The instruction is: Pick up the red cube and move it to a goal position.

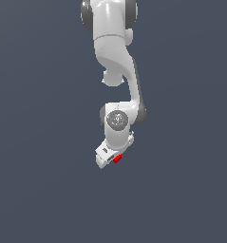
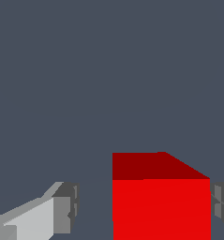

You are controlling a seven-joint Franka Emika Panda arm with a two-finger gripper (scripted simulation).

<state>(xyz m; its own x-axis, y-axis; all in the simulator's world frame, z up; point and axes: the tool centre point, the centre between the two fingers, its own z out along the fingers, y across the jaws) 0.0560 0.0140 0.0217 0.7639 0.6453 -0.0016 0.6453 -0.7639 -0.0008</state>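
The red cube [image 2: 161, 197] is a plain-faced solid of bright red, without markings. In the wrist view two faces show: a brightly lit front face and a darker red face above it that narrows toward the far edge. Its edges are straight and sharp. In the exterior view the cube [image 1: 117, 158] appears only as a very small red patch at the tip of the white arm [image 1: 116, 57], far smaller than the hand that carries the fingers.

The cube sits between the two fingers of the gripper [image 2: 144, 208]. One grey fingertip [image 2: 222, 206] lies against, or just beside, one side of the cube. The other fingertip [image 2: 65, 206], grey at the pad and white along its body, stands clearly apart from the opposite side, with a strip of background visible between them. The jaws are therefore parted and not clamped on the cube. Whether the nearer pad actually touches the cube cannot be told.

In the exterior view the gripper [image 1: 110, 160] points downward and is tilted, with the cube on the side toward the exterior view's right. The arm descends from the upper edge of the frame through a grey-capped wrist joint [image 1: 117, 119].

The surroundings are a uniform dark blue-grey ground [image 1: 43, 190]. Whether the cube rests on a surface or is lifted cannot be told.
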